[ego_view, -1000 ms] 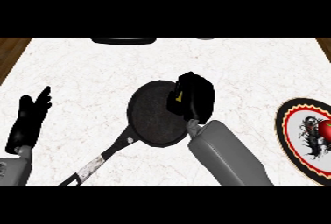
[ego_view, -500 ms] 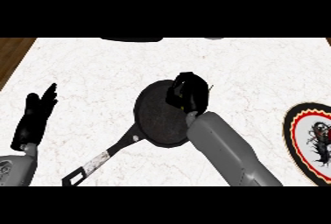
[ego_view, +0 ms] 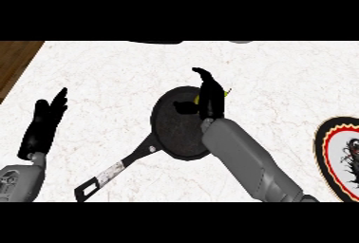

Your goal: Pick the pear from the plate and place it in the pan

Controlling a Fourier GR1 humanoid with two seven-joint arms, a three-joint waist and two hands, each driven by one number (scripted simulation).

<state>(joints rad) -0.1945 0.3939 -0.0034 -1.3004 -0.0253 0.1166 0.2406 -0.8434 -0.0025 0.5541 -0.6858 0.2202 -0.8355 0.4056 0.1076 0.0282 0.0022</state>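
I have my right hand (ego_view: 209, 97) at frame centre, fingers opened from the pear (ego_view: 198, 98), only a yellow sliver showing, right above the pan (ego_view: 179, 124); left hand (ego_view: 43, 124) rests open at left

Two smooth grey forearms each end in a black robot hand (ego_view: 210, 97).

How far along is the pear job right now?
Done: the pear is off the plate and over the pan. In hand: the right hand has opened over the pan's right rim, mostly hiding the pear. Left: drawing the hand away. The left hand rests open at the view's left.
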